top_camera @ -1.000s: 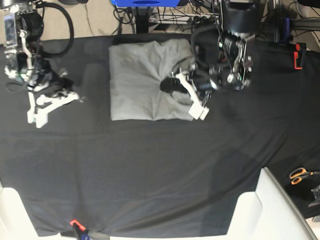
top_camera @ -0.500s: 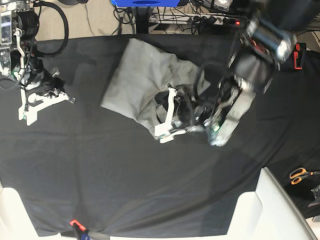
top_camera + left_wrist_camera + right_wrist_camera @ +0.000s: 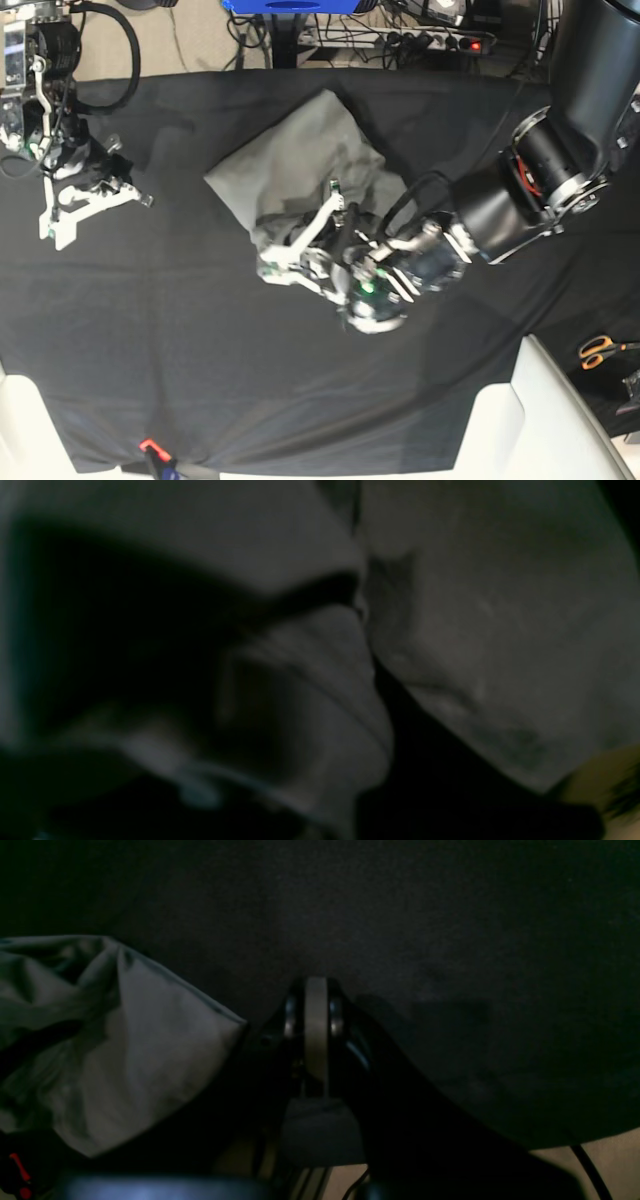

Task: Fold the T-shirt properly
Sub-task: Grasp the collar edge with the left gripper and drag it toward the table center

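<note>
At table centre in the base view, the left gripper (image 3: 300,250) has its jaws nearly closed, pinched on the T-shirt (image 3: 300,165), whose bunched grey cloth runs away from it toward about 11 o'clock, long axis slanted from lower right to upper left on the black table cloth (image 3: 200,350). Its wrist view shows only blurred grey folds. Over at 9 o'clock, well apart, the right gripper (image 3: 62,215) hangs fully closed and empty. So the left arm is plainly nearer. No label or writing can be read.

blurred grey t-shirt (image 3: 490,630) folds fill the view.
</note>
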Controlling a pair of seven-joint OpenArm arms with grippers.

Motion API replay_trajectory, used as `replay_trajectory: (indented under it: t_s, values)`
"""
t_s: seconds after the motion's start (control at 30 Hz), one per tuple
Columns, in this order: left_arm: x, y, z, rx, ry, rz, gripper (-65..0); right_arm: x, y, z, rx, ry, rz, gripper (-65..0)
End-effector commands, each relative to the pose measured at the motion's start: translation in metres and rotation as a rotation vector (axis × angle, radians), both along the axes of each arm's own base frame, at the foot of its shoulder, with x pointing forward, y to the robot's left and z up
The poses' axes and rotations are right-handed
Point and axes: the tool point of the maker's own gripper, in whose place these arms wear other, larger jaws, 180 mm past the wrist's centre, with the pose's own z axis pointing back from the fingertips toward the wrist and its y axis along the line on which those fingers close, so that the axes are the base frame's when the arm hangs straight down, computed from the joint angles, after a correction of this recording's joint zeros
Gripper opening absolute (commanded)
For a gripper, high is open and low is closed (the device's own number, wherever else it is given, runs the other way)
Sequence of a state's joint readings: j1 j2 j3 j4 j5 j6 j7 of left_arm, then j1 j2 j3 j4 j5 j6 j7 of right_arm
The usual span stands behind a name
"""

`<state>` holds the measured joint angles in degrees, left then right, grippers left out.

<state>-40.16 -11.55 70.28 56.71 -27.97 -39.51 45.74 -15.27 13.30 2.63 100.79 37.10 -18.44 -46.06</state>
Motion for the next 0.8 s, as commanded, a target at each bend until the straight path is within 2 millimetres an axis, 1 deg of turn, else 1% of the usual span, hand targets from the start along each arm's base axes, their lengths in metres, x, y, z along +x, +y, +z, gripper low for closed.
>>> replay_trajectory:
  t_s: [0.0,0.03,0.1,0.2,0.23,0.37,0.43,0.53,0.57,0.6,0.67,0.7,0.77]
  values:
    - [0.015,-0.010,0.013,-0.024,-0.051,-0.028,-65.0,0.009,-0.006,0.009,-0.017,-0.039,-0.002,-64.2]
    - [0.017,-0.009,0.012,-0.013,-0.077,-0.048,-65.0,0.009,-0.006,0.009,-0.017,-0.039,-0.002,-64.2]
    - [0.023,-0.018,0.013,-0.017,-0.129,-0.091,-65.0,0.009,-0.006,0.009,-0.017,-0.039,-0.002,-64.2]
    - [0.026,-0.022,0.014,-0.028,-0.158,-0.114,-65.0,0.010,-0.009,0.010,-0.016,-0.043,-0.018,-64.2]
    - [0.026,-0.026,0.016,-0.045,-0.162,-0.118,-65.0,0.010,-0.008,0.010,-0.002,-0.047,-0.039,-64.2]
    - [0.024,-0.048,0.022,-0.122,-0.167,-0.141,-65.0,0.008,-0.021,0.011,0.019,-0.053,-0.125,-64.2]
    - [0.024,-0.053,0.023,-0.136,-0.181,-0.158,-65.0,0.005,-0.023,0.005,0.019,-0.036,-0.132,-64.2]
    - [0.018,-0.069,0.024,-0.165,-0.190,-0.190,-65.0,0.000,-0.024,-0.004,0.022,-0.007,-0.140,-64.2]
    - [0.020,-0.070,0.024,-0.167,-0.189,-0.183,-65.0,-0.001,-0.025,-0.008,0.022,0.002,-0.143,-64.2]
    - [0.023,-0.066,0.021,-0.153,-0.183,-0.171,-65.0,-0.002,-0.025,-0.010,0.023,0.010,-0.145,-64.2]
    - [0.024,-0.072,0.018,-0.165,-0.173,-0.159,-65.0,-0.003,-0.026,-0.011,0.023,0.014,-0.148,-64.2]
    - [0.025,-0.072,0.016,-0.167,-0.168,-0.149,-65.0,-0.003,-0.026,-0.011,0.023,0.014,-0.148,-64.2]
    - [0.031,-0.065,0.012,-0.152,-0.160,-0.127,-65.0,-0.002,-0.026,-0.011,0.023,0.012,-0.148,-64.2]
